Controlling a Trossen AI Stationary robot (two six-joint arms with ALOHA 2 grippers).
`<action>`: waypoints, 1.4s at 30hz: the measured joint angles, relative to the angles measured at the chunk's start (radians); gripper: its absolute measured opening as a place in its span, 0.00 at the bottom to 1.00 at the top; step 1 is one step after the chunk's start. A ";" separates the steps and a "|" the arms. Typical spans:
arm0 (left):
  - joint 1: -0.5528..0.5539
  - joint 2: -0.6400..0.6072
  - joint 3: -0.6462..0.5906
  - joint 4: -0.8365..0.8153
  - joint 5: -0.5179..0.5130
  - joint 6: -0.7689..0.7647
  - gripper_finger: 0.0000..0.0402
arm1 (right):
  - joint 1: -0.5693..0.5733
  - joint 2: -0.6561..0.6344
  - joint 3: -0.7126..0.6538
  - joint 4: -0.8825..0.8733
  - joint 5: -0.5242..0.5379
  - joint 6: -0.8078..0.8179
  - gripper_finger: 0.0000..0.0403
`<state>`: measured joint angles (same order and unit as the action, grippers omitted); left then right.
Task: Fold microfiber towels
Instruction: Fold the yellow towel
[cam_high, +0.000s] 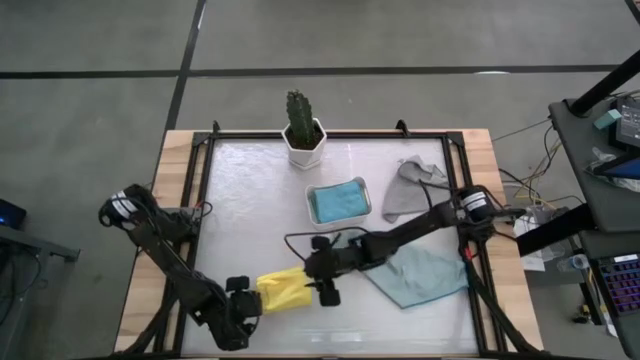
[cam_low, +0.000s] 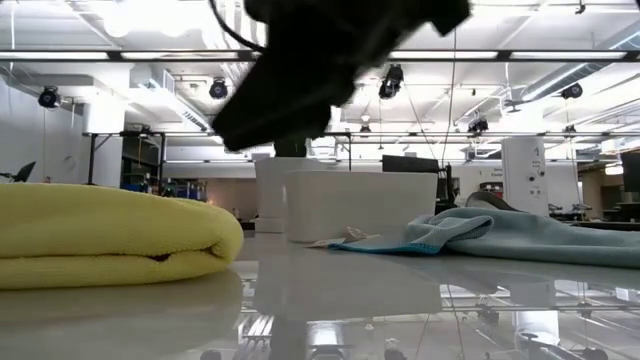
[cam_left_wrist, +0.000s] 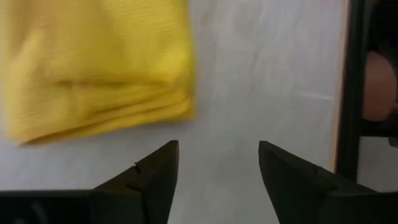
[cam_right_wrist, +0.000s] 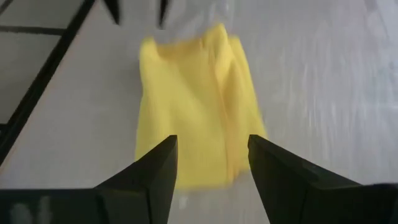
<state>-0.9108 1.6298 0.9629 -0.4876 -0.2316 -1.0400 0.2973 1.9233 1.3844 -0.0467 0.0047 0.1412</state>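
Observation:
A yellow microfiber towel (cam_high: 282, 289) lies folded in several layers near the table's front edge, its rounded fold showing in the low view (cam_low: 120, 235). My left gripper (cam_left_wrist: 217, 167) stands open just to its left, with only bare table between the fingers. My right gripper (cam_right_wrist: 213, 163) hovers open just to its right, above the table, looking down on the yellow towel (cam_right_wrist: 196, 112). A pale teal towel (cam_high: 416, 276) lies spread flat at the front right. In the white tray (cam_high: 311, 208) there is a bright blue towel (cam_high: 337, 199). A grey towel (cam_high: 404, 187) lies crumpled beside the tray.
A white pot with a cactus (cam_high: 303, 130) stands at the far middle of the table. A dark frame (cam_high: 200, 200) runs round the table top. Bare table lies between the tray and the front left. Desks and cables stand past the table's right edge.

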 joint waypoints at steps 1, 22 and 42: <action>0.000 -0.007 -0.001 -0.032 0.000 0.000 0.51 | -0.007 0.015 0.025 0.000 -0.006 -0.014 0.46; 0.003 -0.014 -0.202 0.041 -0.355 0.000 0.12 | -0.117 0.443 0.612 -0.199 -0.329 -0.152 0.39; 0.012 -0.014 -0.234 0.130 -0.380 -0.002 0.00 | -0.117 0.480 0.674 -0.301 -0.328 -0.126 0.13</action>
<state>-0.8986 1.6161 0.7288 -0.3577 -0.6119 -1.0416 0.1806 2.4031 2.0579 -0.3479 -0.3229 0.0151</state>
